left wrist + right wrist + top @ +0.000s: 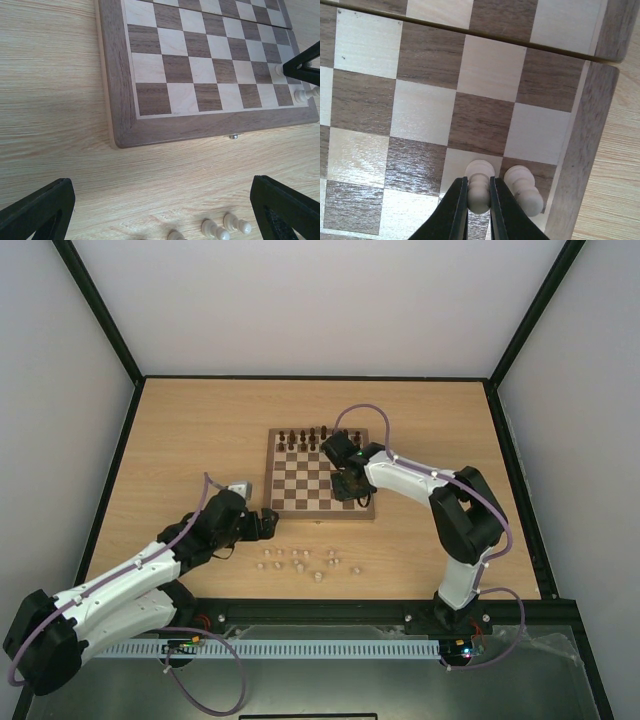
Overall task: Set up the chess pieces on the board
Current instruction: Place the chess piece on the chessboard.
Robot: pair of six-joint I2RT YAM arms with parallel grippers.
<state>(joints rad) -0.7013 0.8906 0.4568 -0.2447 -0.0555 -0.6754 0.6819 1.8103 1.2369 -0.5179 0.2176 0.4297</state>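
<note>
— While you have it pinched, tell me: where is the thing?
— My right tool [479, 189] is clamped on one pale piece [480, 172], low in the centre of the wrist view. It is over the board [600, 125], near the right-hand border. A second pale piece [522, 187] stands just beside it on the right. Whether mine touches its square, I cannot tell.
— How will it handle?
— I'd judge it very light: turned wood, hard and smooth, so it could squirt out or tip. The narrow neck under the round head is the place to take it, and that is where my fingers [455, 210] sit.
— The other arm?
— My left tool [268, 523] hangs with its fingers wide apart, holding nothing, above the table [180, 440] off the board's lower left corner. The loose pale pieces [300, 562] lie scattered below the board in the overhead view. The dark pieces [305, 437] line its top edge.
— Any risk?
— Knocking the neighbour when I let go, I reckon.
</note>
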